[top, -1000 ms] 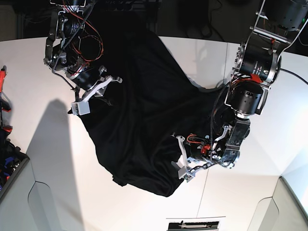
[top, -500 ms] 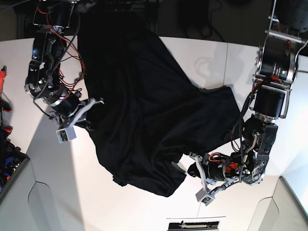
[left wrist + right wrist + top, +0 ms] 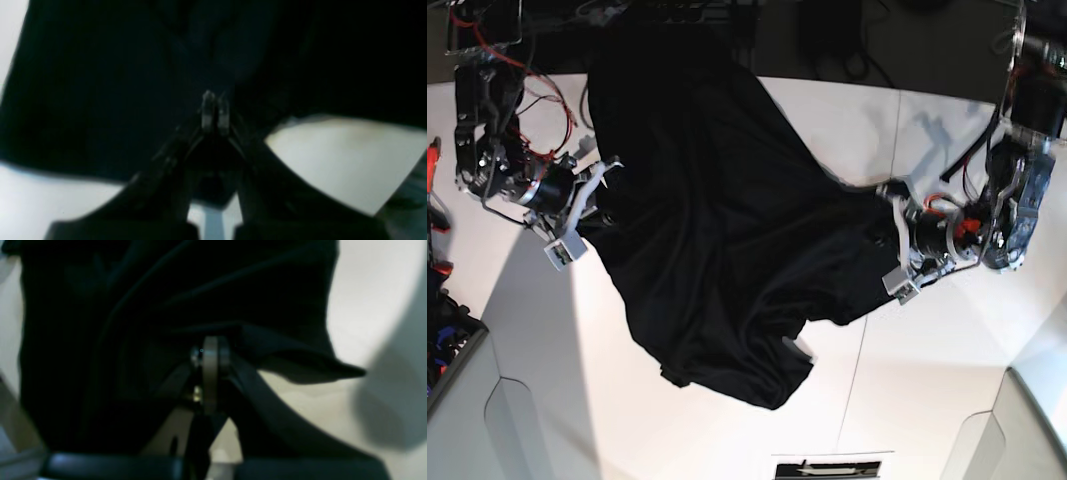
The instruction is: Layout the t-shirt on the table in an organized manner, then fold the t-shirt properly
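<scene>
The black t-shirt (image 3: pixel 727 230) lies crumpled across the middle of the white table (image 3: pixel 927 380), and its top runs off the far edge. My right gripper (image 3: pixel 614 163) is at the shirt's left edge. In the right wrist view this right gripper (image 3: pixel 210 346) is shut, with a raised fold of the t-shirt (image 3: pixel 283 356) at its tips. My left gripper (image 3: pixel 889 192) is at the shirt's right lobe. The left wrist view shows that left gripper (image 3: pixel 215 100) shut against the t-shirt (image 3: pixel 100 83). Whether it pinches cloth cannot be told.
Grey angled panels (image 3: pixel 497 420) (image 3: pixel 1027 430) flank the table's front corners. A thin dark seam (image 3: pixel 852 400) runs across the tabletop toward a printed label (image 3: pixel 827 467) at the front edge. Red-handled clutter (image 3: pixel 435 200) sits past the left edge.
My left arm swung from the shirt's front hem up to its right lobe, staying shut. My right arm drew outward to the left, and the shirt's left edge stayed about where it was.
</scene>
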### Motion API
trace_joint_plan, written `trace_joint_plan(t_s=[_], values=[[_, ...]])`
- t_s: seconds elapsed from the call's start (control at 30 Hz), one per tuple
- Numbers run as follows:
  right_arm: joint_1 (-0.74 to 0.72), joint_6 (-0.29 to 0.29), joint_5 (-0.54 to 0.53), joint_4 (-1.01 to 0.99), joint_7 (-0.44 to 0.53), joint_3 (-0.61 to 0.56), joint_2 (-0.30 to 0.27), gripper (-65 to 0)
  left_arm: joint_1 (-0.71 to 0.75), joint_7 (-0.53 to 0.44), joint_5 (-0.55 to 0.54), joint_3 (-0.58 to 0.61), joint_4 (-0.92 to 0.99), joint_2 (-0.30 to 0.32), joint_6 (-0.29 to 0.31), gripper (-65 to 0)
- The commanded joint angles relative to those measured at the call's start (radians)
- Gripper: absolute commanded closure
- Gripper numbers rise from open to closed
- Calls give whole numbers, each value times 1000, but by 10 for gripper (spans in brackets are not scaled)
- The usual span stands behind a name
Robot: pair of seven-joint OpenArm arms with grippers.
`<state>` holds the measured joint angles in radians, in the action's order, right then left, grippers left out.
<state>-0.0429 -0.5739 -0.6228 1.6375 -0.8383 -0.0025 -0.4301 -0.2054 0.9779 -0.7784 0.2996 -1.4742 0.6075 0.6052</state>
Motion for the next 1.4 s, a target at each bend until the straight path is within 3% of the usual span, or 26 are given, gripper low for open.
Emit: trace_joint_plan(t_s=[0.0, 0.23, 0.37, 0.57, 0.9, 1.17, 1.37], values=[[-8, -6, -25, 28, 18, 7, -24, 0, 1, -20, -18, -31, -69, 16, 6, 0], [-15, 2, 32, 37, 71, 9, -17, 0, 177, -21, -22, -58, -330, 3, 29, 0], [-29, 2, 105, 12, 167, 9, 30, 0, 268, -27, -21, -57, -425, -81, 29, 0], [-132, 21, 233, -87, 220, 9, 132, 0, 327, -31, -10, -31, -443, -248, 35, 0], [-365, 31, 413, -444, 328, 9, 278, 0, 324, -66, 74, 137, -372, -368, 34, 0], [-392, 31, 469, -557, 360, 9, 267, 0, 316, -106, 260, 108, -231, -399, -19, 0], [-391, 31, 436, -557, 332, 9, 209, 0, 316, -106, 323, -45, -191, -388, -42, 0]])
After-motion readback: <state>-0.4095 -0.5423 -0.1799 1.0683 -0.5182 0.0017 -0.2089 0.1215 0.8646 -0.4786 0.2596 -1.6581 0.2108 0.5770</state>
